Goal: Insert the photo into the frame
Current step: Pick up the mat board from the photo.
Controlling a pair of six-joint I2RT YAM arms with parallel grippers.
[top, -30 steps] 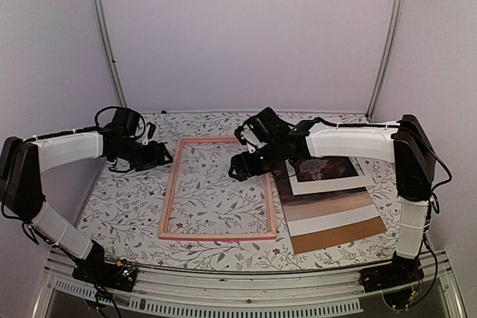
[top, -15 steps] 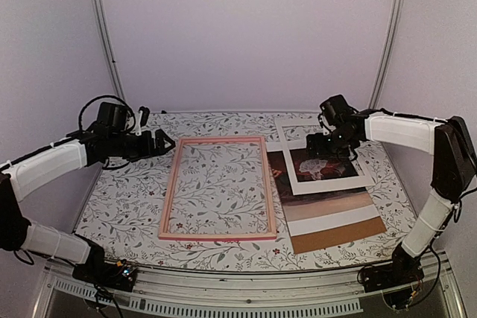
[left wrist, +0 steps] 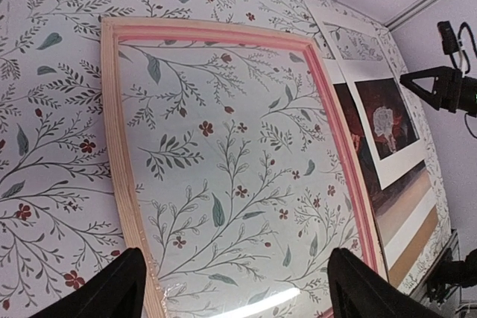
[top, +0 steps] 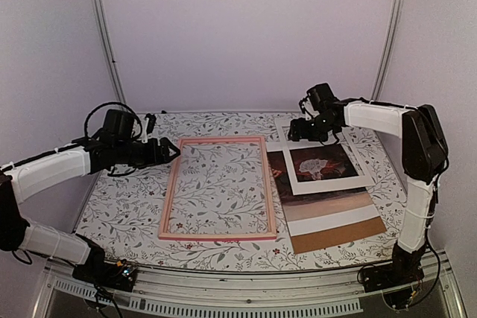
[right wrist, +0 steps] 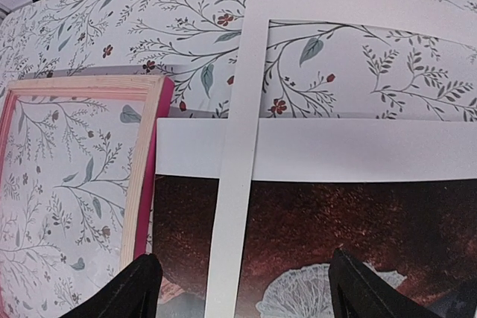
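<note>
Two arms reach over the flowery bench point(top: 119, 206). The frame point(top: 170, 193) lies flat in the middle of the bench. It is pink, and the bench flowers show through it, so nothing is in it.

The photo point(top: 328, 202) lies flat on the right side of the bench, right next to the frame's right edge. It is dark red and brown with a small white shape in it. A white mat point(top: 328, 186) with a window lies on top of the photo, pushed a bit toward the far wall. A brown board point(top: 339, 236) sticks out from under the photo on the near side.

The left gripper point(top: 170, 151) is by the far left corner of the frame. Its fingers point(left wrist: 104, 296) are wide apart and hold nothing.

The right gripper point(top: 294, 132) is above the far end of the mat. Its fingers point(right wrist: 127, 292) are wide apart too and hold nothing.
</note>
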